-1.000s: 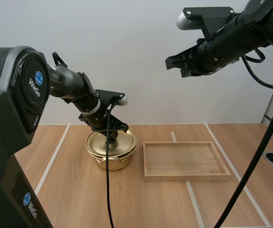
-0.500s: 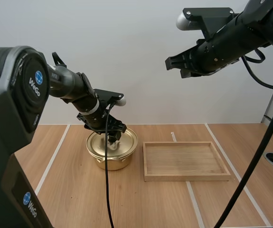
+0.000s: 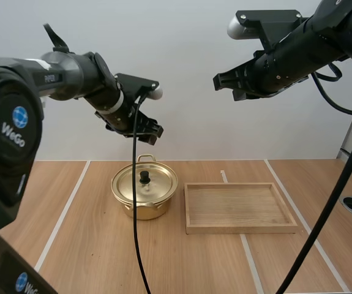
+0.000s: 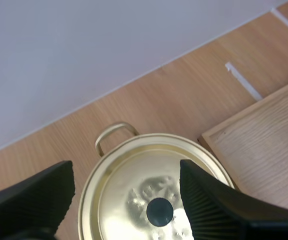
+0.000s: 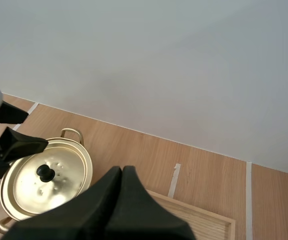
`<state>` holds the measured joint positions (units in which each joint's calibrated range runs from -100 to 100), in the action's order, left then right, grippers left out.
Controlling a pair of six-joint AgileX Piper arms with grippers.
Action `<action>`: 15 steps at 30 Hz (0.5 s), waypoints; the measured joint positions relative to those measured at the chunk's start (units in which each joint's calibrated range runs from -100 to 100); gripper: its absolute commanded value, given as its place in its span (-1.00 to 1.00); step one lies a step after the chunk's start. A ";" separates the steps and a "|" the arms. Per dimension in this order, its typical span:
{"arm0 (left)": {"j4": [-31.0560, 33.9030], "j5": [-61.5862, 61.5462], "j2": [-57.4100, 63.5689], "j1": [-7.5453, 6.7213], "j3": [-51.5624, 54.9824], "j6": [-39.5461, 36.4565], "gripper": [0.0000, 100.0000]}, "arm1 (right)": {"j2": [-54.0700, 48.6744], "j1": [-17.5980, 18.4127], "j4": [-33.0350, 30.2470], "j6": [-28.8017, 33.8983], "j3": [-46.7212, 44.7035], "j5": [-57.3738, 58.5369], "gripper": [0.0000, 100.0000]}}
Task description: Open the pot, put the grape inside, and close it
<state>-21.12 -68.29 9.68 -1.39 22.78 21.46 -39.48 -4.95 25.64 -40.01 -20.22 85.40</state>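
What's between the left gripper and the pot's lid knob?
Nothing: the high view shows bare air between the left gripper, jaws open, and the knob.

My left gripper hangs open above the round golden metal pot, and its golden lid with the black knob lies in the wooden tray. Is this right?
Not quite. The golden lid with the black knob sits on the round golden metal pot, not in the rectangular wooden tray, as the high view shows. The left gripper does hang open above the pot.

Right gripper (image 5: 119, 171) is hovering, fingers (image 5: 96, 200) pressed together, with the lidded pot (image 5: 63, 182) sitting at 9 o'clock from the wooden tray (image 5: 214, 226).
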 measured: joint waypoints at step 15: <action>3.22 -3.06 17.07 0.00 -5.10 -3.31 -0.77 | 0.00 0.00 0.00 0.00 0.00 0.00 -1.00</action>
<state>-17.89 -71.36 26.76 -1.39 17.67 18.14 -39.48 -4.95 25.64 -40.01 -20.22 85.40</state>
